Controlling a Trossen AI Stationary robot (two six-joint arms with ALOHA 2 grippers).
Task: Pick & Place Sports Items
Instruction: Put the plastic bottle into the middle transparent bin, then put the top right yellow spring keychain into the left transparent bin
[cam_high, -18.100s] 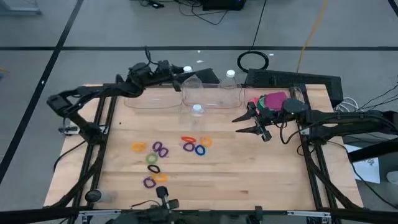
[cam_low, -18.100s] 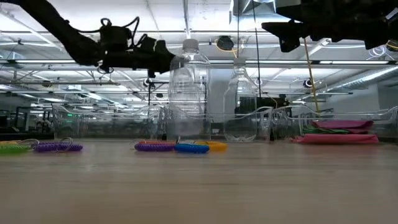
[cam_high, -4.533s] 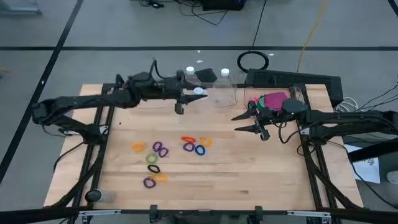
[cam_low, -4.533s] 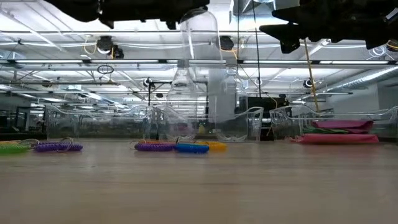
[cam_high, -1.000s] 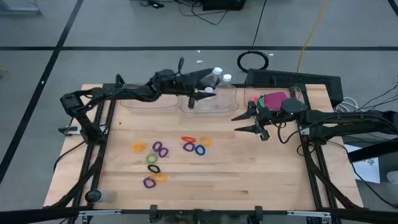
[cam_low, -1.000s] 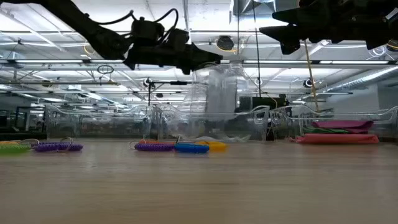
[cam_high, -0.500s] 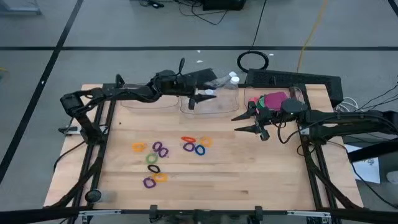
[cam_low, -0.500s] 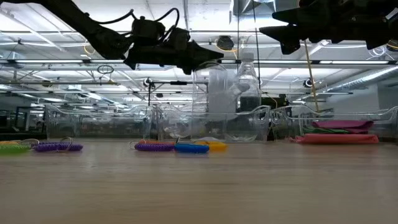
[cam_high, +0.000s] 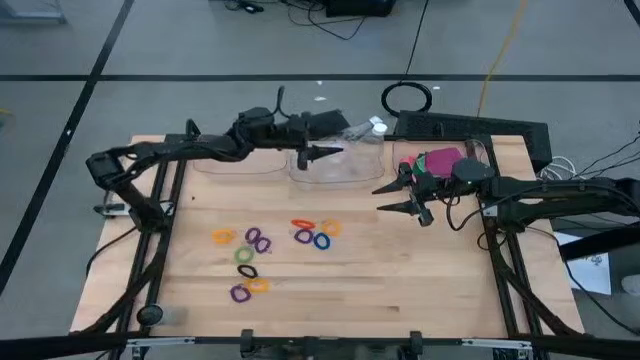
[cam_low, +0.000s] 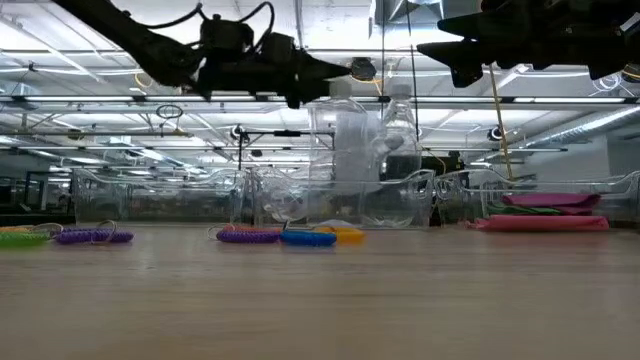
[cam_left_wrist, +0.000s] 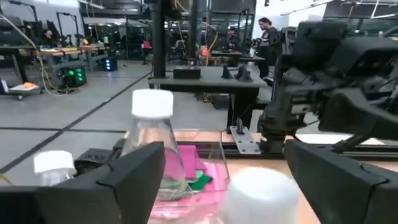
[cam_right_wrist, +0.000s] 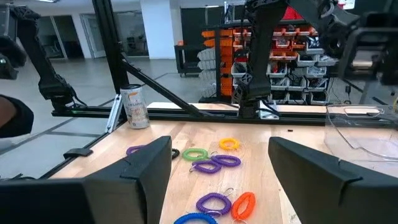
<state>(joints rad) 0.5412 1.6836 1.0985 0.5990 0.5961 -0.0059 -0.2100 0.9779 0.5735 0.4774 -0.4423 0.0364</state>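
Several small elastic rings in purple, orange, blue, green and black lie loose on the wooden table; they also show in the low view and the right wrist view. The pink and green flat pieces lie stacked in the clear bin at the far right and also show in the low view. My left gripper is open and empty, above the middle clear bin, over clear bottles with white caps. My right gripper is open and empty, held high beside the right bin.
Three clear bins stand along the table's far edge; the left one holds nothing I can see. Upright bottles stand in the middle one. A small can stands near the table's front left corner. The near right part of the table is bare wood.
My left gripper has gone up and drawn back a little toward the table's left, staying open. A bottle in the middle bin that was blurred a second ago now stands still among the others. My right arm has kept still.
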